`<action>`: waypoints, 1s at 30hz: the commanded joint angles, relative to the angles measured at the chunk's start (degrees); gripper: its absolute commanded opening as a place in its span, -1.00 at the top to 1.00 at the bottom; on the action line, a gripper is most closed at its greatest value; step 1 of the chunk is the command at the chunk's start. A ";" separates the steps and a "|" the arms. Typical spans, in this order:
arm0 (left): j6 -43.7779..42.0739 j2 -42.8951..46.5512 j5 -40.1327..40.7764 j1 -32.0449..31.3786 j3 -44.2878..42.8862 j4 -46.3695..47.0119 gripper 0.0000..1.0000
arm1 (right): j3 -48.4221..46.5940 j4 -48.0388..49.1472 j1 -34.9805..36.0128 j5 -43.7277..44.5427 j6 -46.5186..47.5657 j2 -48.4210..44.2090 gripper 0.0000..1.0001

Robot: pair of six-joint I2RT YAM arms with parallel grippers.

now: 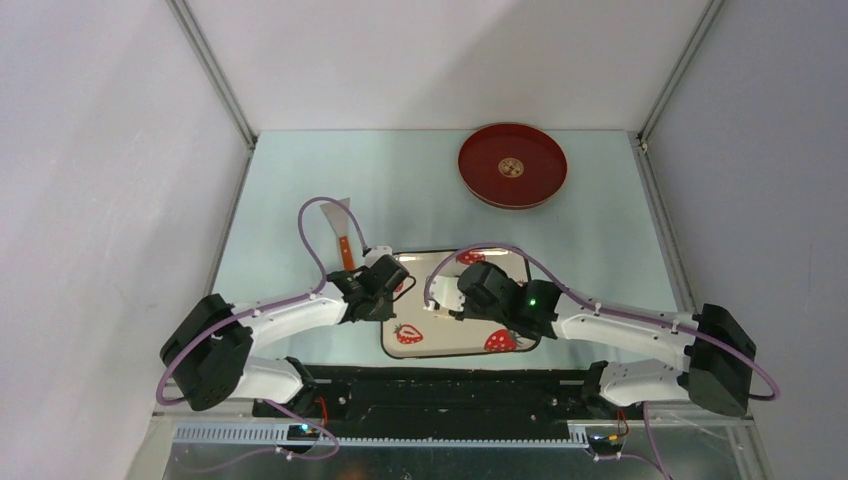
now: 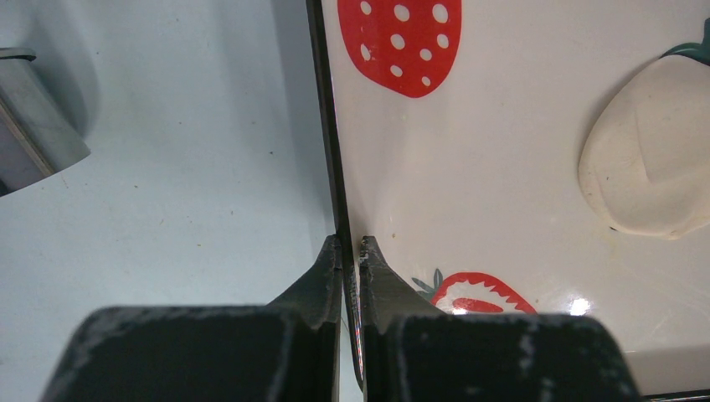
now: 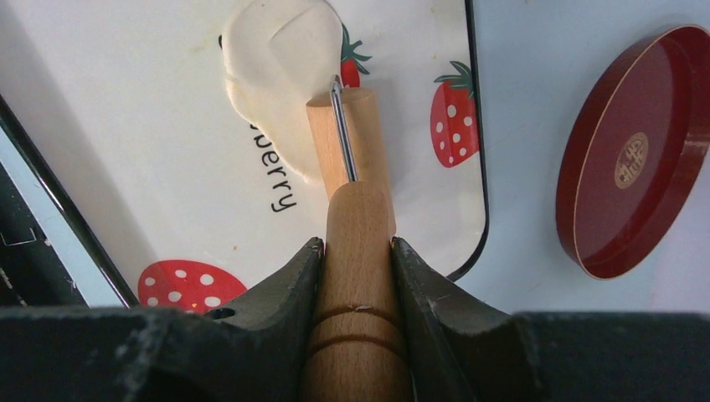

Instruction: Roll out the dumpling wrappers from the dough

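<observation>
**Step in hand: flattening the dough**

1. Check the left gripper (image 2: 352,247), low centre in the left wrist view. Its jaws are clenched on the dark rim of the strawberry plate (image 2: 502,167), which pins the plate to the table (image 1: 600,240).
2. Check the right gripper (image 3: 357,243), low centre in the right wrist view. It grasps the handle of the wooden roller (image 3: 358,218), and the barrel points up the frame.
3. Locate the dough (image 3: 276,67) at upper centre of that view. It is one soft lump on the plate, partly pressed. The roller's barrel lies on its lower right part.

**Next move (judgement)**

Press the barrel down and run it across the lump while the left jaws hold the plate steady. The dough looks too thick to cut, so thinning comes before any cutting.

**Count**

- Dough: one lump.
- Dumpling wrappers: none visible.
- Roller: one.
- Plate: one.
- Scraper (image 1: 343,240): one, orange-handled, left of centre in the top view, beyond the plate.
- Steel piece (image 2: 33,126): one, upper left in the left wrist view. It is not that scraper's blade, but the crop is too tight to be sure what it is.
- Red tray (image 1: 540,150): one, upper right, farthest away, with nothing in it.
</observation>
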State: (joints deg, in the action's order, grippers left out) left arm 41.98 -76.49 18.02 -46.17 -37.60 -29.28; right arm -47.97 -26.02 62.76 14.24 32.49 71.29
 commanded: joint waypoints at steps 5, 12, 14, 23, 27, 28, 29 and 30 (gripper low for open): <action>-1.72 -3.04 1.93 0.15 4.14 -7.48 0.97 | 1.86 -10.05 4.51 -1.19 -0.81 0.53 1.00; -1.72 -3.01 2.02 0.17 4.14 -7.38 0.97 | 4.42 -14.52 7.77 -2.42 -2.41 -3.49 1.00; -1.68 -3.01 2.02 0.17 4.14 -7.41 0.97 | 5.30 -15.40 8.18 -2.80 -2.82 -3.89 1.00; -1.76 -2.14 1.84 0.12 4.05 -7.44 0.97 | 4.67 -11.79 6.48 -0.51 -6.77 -9.88 1.00; -1.93 -1.36 1.72 0.16 3.80 -7.45 0.96 | 0.79 -9.54 0.88 -1.32 -12.96 -16.48 1.00; -1.96 -1.28 1.69 0.14 3.60 -7.52 0.96 | 0.05 -8.99 -0.05 -1.65 -14.97 -17.82 1.00; -2.02 -1.16 1.63 0.15 3.51 -7.54 0.95 | -0.53 -7.87 -2.19 -2.72 -15.82 -20.54 1.00; -2.09 -1.14 1.65 0.13 3.26 -7.55 0.95 | -0.76 -7.32 -3.52 -3.60 -17.53 -21.88 1.00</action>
State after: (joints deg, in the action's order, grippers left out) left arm 41.98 -76.01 18.00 -46.17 -37.47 -29.21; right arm -44.49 -36.29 63.86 13.39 23.64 56.53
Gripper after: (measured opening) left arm 0.079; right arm 0.366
